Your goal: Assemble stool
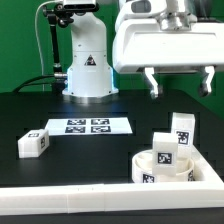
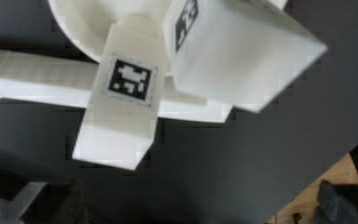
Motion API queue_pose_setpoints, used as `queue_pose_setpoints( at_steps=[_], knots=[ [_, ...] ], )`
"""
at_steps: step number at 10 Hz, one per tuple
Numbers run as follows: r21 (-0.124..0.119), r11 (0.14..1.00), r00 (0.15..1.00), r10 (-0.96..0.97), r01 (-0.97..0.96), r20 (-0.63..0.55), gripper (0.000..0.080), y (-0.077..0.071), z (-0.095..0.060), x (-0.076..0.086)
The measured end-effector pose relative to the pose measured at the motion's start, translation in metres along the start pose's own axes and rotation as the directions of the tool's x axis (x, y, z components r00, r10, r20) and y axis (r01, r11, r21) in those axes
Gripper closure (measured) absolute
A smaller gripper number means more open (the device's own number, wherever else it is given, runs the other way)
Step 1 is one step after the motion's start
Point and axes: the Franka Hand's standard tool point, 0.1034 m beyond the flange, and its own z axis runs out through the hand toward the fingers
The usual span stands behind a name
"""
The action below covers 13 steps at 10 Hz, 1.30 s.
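Note:
The round white stool seat (image 1: 160,170) lies at the exterior view's right front, against the border wall. One tagged leg (image 1: 164,148) stands on it, and a second leg (image 1: 182,130) stands upright just behind. A third leg (image 1: 34,143) lies alone at the exterior view's left. My gripper (image 1: 178,82) hangs open and empty high above the seat. In the wrist view the gripper (image 2: 185,205) shows only dark fingertips (image 2: 348,190) at the picture's edge, far above a tagged leg (image 2: 126,85), a bigger leg block (image 2: 247,60) and a curved part of the seat (image 2: 87,15).
The marker board (image 1: 88,126) lies flat in the middle of the black table. The long white L-shaped border wall (image 1: 70,203) runs along the front and right; it also shows in the wrist view (image 2: 25,78). The robot base (image 1: 88,70) stands at the back.

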Motion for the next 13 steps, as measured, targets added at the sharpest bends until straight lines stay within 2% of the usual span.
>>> queue_pose_setpoints(
  at_steps=[4,7,9,10,11,12,13],
  knots=[
    [0.003,1.000,0.999,0.000,0.000,0.038,0.0151,-0.001,0.003,-0.003],
    [0.019,1.000,0.967,0.016,-0.021,0.254,0.0151,-0.001,0.007,-0.008],
    [0.033,0.999,0.917,0.011,-0.026,0.400,0.0151,-0.005,0.004,-0.012],
    [0.036,0.999,0.893,0.009,-0.028,0.450,0.0151,-0.006,0.004,-0.012],
    [0.033,0.999,0.894,0.014,-0.032,0.449,0.0151,-0.005,0.005,-0.010],
    [-0.023,0.990,0.882,0.133,-0.138,0.452,0.0151,-0.006,0.005,-0.012],
    [-0.053,0.980,0.869,0.195,-0.193,0.454,0.0151,-0.004,0.009,-0.015]
  ],
)
